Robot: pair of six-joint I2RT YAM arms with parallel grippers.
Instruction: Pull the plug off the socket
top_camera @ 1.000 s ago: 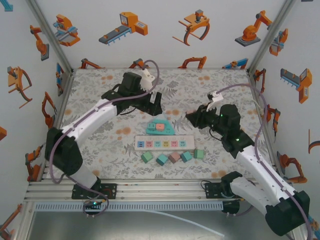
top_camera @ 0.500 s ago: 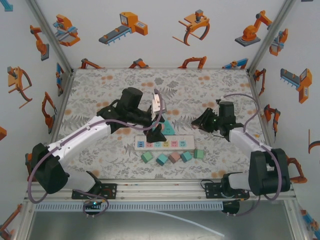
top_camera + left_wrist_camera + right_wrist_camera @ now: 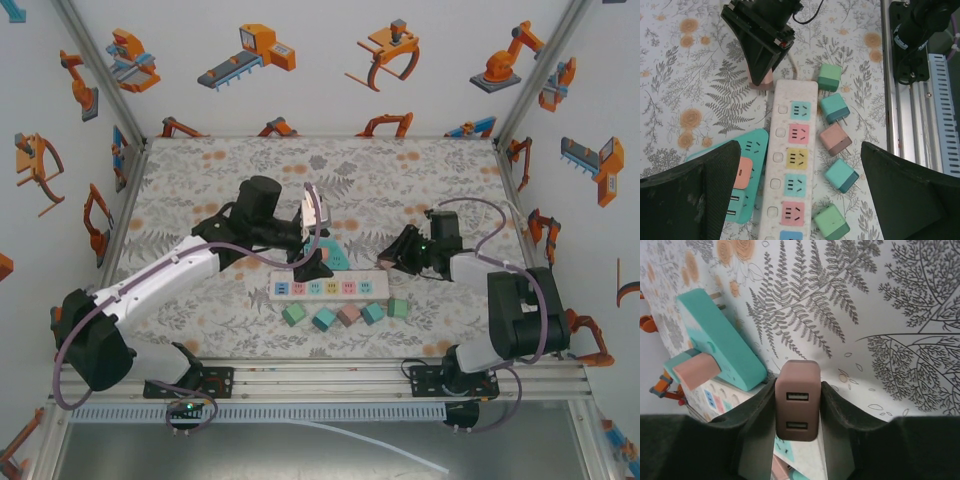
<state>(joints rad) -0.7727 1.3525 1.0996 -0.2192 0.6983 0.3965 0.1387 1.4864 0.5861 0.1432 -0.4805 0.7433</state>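
Now, table [image 3: 200, 180]: floral cloth, filling the middle of the overhead frame.
Left gripper [image 3: 801, 145]: jaws spread wide, nothing held, centre-left overhead.
Right gripper [image 3: 797, 384]: fingers pressed to both sides of the brown plug [image 3: 797, 407].
Power strip [image 3: 327, 287]: white, flat, centre.
Teal socket block [image 3: 752, 150]: just beside the strip's upper edge.
Loose plugs [image 3: 345, 314]: five, rowed just below.
Plug's place: at the strip's right end.

Dusty-pink plug [image 3: 797, 407] at right end of white socket strip [image 3: 776, 165]
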